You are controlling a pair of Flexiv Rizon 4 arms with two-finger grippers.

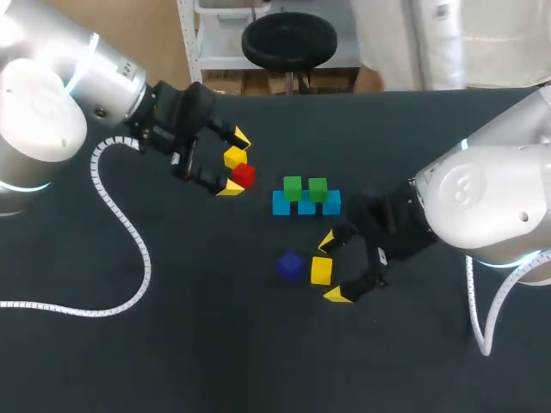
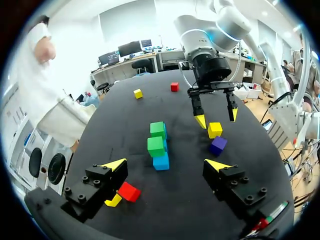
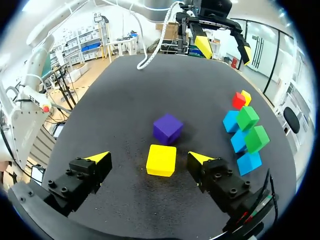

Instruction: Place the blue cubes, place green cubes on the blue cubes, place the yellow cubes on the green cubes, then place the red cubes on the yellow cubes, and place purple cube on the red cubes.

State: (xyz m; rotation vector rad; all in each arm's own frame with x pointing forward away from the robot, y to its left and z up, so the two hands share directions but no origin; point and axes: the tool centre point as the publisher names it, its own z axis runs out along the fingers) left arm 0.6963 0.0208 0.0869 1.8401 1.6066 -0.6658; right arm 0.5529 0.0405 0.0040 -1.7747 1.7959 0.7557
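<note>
Yellow cube (image 3: 161, 160), small, solid-looking, square-edged block, lies flat on the black table (image 3: 125, 90) between the fingers of our right gripper (image 3: 149, 158). The fingers are spread, with a gap on each side and no contact yet. We judge it light and rigid with flat, fairly smooth faces. It shouldn't deform, but it may twist if pinched off-centre. Best hold is on two opposite side faces, squared up and mid-height, leaving the bottom clear for setting down.

Just ahead of it is a purple cube (image 3: 168, 128) of the same build, near but apart. It sits forward of the fingers, not in their closing path, so a straight lift should clear it.

Further over is a row of three blue cubes (image 1: 306, 206) set slightly apart, with two green cubes (image 1: 293, 187) sitting on top. This is likely where the yellow goes. The stack is loose, so a nudge could shift it. We'd want to come down from above and let go gently.

Beyond that, our left gripper (image 1: 234, 162) is also spread wide and holds nothing. A red cube (image 2: 129, 191) and a second yellow cube (image 2: 113, 201) lie close together by one of its fingers. We can't tell if they touch it. That arm is well apart from the stack, so there's no crowding.

At the far side of the table in the left wrist view are another yellow cube (image 2: 138, 93) and another red cube (image 2: 174, 86), both out of the way.
</note>
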